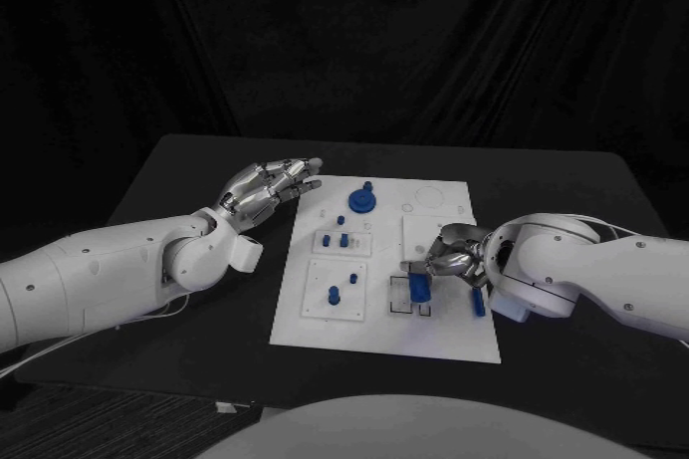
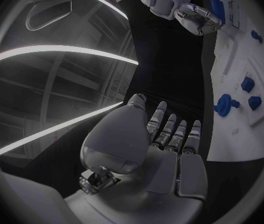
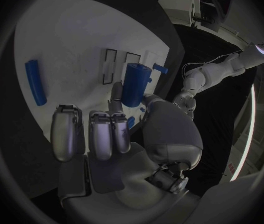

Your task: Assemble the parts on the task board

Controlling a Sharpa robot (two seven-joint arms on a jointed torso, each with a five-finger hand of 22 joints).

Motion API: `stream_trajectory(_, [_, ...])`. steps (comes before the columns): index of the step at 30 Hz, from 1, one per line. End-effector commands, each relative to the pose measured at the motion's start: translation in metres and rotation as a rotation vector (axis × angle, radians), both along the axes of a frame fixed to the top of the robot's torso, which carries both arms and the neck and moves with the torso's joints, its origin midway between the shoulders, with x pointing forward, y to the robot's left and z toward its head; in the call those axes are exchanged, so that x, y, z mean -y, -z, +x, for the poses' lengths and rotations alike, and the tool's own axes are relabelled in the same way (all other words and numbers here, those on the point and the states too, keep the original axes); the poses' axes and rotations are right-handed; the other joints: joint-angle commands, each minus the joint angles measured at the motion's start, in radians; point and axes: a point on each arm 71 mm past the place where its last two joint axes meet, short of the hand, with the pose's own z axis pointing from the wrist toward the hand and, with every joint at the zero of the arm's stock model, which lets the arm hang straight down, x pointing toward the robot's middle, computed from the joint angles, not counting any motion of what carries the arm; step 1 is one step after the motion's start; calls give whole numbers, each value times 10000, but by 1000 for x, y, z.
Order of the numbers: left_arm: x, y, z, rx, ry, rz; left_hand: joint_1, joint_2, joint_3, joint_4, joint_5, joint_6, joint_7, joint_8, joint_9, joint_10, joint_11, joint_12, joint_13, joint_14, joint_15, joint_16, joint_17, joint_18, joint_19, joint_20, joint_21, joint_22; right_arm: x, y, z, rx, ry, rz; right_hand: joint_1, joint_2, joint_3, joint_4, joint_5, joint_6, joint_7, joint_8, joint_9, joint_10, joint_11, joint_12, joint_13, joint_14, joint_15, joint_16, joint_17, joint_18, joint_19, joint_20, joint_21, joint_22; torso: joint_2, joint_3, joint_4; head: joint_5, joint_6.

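The task board [image 1: 431, 335] lies mid-table, with the left hand [image 1: 269, 188] hovering off its ten o'clock corner, fingers spread and holding nothing. At the board's three o'clock side the right hand [image 1: 452, 255] pinches a blue cylinder [image 3: 135, 83] between thumb and fingers above the board. A round blue part [image 1: 362, 197] stands toward twelve o'clock, and a blue bar [image 1: 478, 300] lies by the right edge.

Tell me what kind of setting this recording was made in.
Probably a robotics lab test bench: a black table against dark drapes, a white task board with small blue parts, and the left hand and right hand working it.
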Motion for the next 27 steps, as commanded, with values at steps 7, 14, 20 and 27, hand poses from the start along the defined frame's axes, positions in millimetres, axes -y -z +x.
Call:
stream_trajectory(7, [2,-1,-1,4,113,-186,90,-21,58,-4,35,-5,501,35,13,13,79,-4,8,48,43,51,13,71,23,15,18,4,-11,7,-2,-175,-306,-135,-133,71,180,-142,-570,-80,117,-302,-295,1046,141,25,2635,1049,96,25,2634,-57,280,51,-190,2083,15,-1,7,5,-1])
stream_trajectory(14, [2,-1,-1,-5,127,-190,104,-22,70,-7,44,0,503,39,13,10,76,-5,8,54,54,63,14,80,21,15,17,-1,-15,10,-2,-308,-620,-353,-159,128,148,-132,-842,-55,141,-413,-436,1046,164,25,2635,1049,119,25,2634,-51,273,77,-213,2076,7,0,1,7,-1])
stream_trajectory(20, [3,-1,-1,-8,145,-200,104,-22,70,-7,44,0,503,39,13,10,76,-5,8,54,54,63,14,80,21,15,17,-1,-15,14,-4,-396,-824,-575,-215,211,132,-89,-982,-40,159,-492,-538,1046,180,25,2635,1049,132,25,2634,-44,261,92,-245,2066,3,2,-3,26,-1])
stream_trajectory(27, [2,0,-1,-25,139,-183,113,-23,79,-6,47,-5,504,41,13,9,77,-7,8,58,63,75,15,87,20,15,17,-4,-13,18,-6,-480,-891,-678,-313,289,53,-44,-1364,33,173,-585,-687,1046,194,25,2635,1049,148,25,2634,-38,255,111,-273,2059,5,0,-2,23,-1])
